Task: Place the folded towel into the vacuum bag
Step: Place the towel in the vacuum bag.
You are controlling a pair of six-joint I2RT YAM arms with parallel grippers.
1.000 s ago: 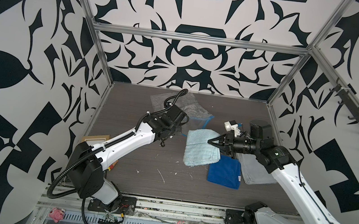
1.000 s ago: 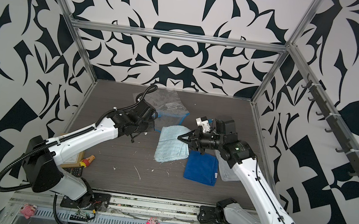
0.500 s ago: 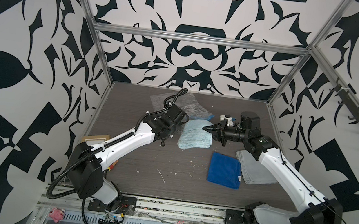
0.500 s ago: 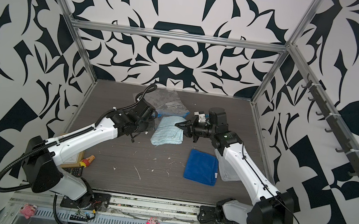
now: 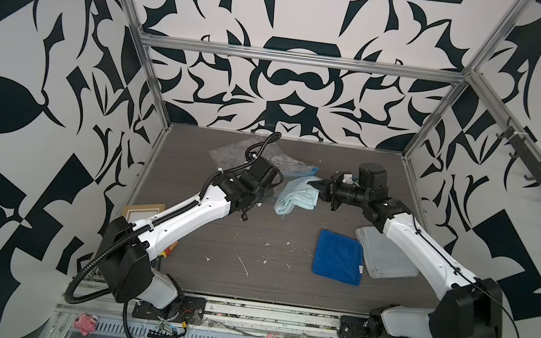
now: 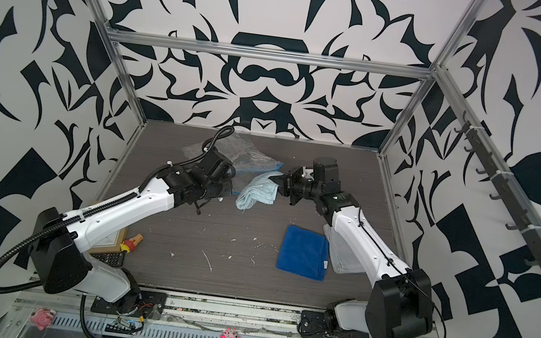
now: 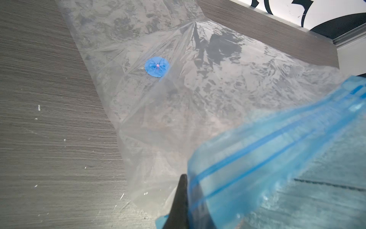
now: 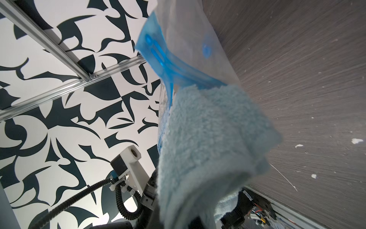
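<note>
The towel (image 5: 295, 196), pinched by the right gripper (image 5: 316, 184), has been carried across to the mouth of the bag (image 7: 198, 79), held lifted by the left gripper (image 7: 188, 198) clamped on its zip edge (image 7: 277, 150); insertion is judged next.

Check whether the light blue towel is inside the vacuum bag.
Outside: the light blue towel hangs uncovered beside the vacuum bag opening.

No legible text in any view that I can see. White tag (image 5: 359, 269) on the dark blue towel (image 5: 338, 257), lower right of frame, is too small to read.
</note>
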